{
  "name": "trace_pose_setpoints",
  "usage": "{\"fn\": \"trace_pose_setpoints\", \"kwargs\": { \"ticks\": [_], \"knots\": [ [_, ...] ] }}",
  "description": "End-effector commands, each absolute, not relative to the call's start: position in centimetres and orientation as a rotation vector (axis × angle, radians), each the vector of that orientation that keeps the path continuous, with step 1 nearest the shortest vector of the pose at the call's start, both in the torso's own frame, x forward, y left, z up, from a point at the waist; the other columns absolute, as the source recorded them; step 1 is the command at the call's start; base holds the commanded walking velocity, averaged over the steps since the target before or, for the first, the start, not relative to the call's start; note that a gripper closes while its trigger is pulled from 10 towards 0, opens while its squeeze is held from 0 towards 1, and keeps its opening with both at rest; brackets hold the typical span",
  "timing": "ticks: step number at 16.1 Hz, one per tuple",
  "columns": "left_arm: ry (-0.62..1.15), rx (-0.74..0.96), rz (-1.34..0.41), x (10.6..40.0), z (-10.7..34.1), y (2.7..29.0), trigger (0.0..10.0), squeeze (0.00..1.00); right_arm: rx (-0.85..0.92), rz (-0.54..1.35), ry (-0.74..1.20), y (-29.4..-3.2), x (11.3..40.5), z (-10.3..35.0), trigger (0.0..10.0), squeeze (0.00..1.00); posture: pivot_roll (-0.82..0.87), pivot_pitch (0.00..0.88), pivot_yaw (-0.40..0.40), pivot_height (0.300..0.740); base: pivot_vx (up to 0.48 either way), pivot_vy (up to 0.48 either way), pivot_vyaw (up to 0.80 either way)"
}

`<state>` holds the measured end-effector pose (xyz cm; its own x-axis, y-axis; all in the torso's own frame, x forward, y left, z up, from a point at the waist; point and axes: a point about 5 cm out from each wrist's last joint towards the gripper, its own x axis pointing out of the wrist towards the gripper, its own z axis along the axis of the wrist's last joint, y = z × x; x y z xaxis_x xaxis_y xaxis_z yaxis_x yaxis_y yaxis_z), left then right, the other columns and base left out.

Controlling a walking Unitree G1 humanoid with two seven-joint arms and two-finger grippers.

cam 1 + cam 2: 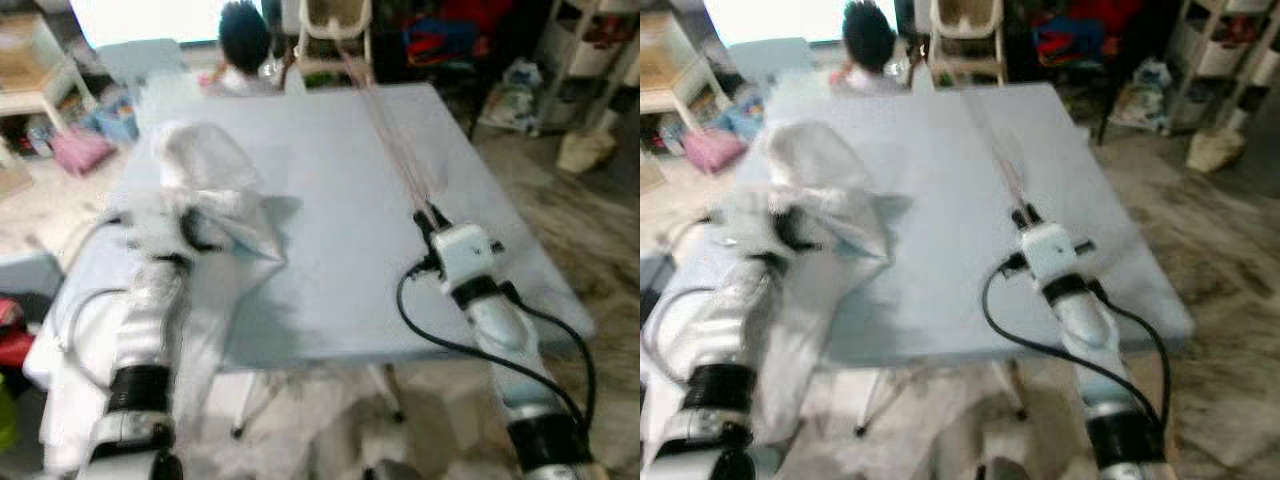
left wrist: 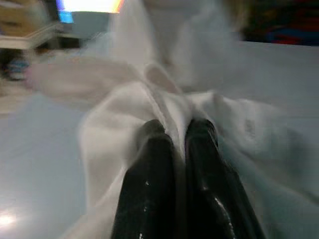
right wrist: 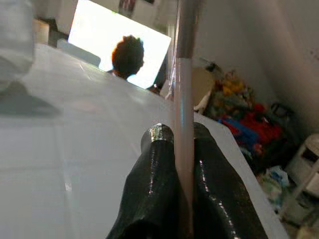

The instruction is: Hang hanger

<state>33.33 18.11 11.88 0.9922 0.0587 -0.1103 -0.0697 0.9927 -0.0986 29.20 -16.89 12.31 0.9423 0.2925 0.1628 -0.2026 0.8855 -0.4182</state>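
Clenching white garment (image 2: 149, 99), left hand (image 2: 174, 130); right hand (image 3: 174, 133) grasping pink hanger (image 3: 182, 99), hook end blurred.

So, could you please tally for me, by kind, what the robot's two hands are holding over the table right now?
White garments: 1, bunched white cloth pinched in the left hand.
Pink rods: 1, a thin pinkish rod, probably the hanger, clamped in the right hand.
Total: 2 things, both held above the pale blue table.
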Motion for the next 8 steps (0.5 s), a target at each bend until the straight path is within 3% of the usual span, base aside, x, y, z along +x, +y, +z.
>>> {"fn": "trace_pose_setpoints", "kwargs": {
  "ticks": [1, 3, 6, 8],
  "knots": [
    [0.059, -0.085, 0.089, 33.6, 13.2, 19.3, 0.0, 0.00, -0.438, 0.272, -0.258, -16.7, 29.4, 13.2, 10.0, 0.00, -0.06, 0.000, 0.035, 0.740, 0.000, 0.000, 0.00],
    [0.054, -0.063, 0.058, 34.6, 13.9, 19.5, 9.6, 0.00, -0.442, 0.267, -0.250, -16.9, 29.3, 13.1, 10.0, 0.00, -0.07, 0.000, 0.038, 0.740, 0.000, 0.000, 0.00],
    [0.048, 0.048, 0.052, 38.7, 17.0, 20.4, 10.0, 0.00, -0.447, 0.246, -0.225, -17.6, 28.8, 12.8, 10.0, 0.00, -0.09, 0.000, 0.047, 0.740, 0.000, 0.000, 0.00],
    [-0.053, 0.058, 0.107, 40.3, 20.6, 20.7, 10.0, 0.00, -0.449, 0.232, -0.217, -17.8, 28.7, 12.7, 10.0, 0.00, -0.11, 0.000, 0.050, 0.740, 0.000, 0.000, 0.00]
  ]
}}
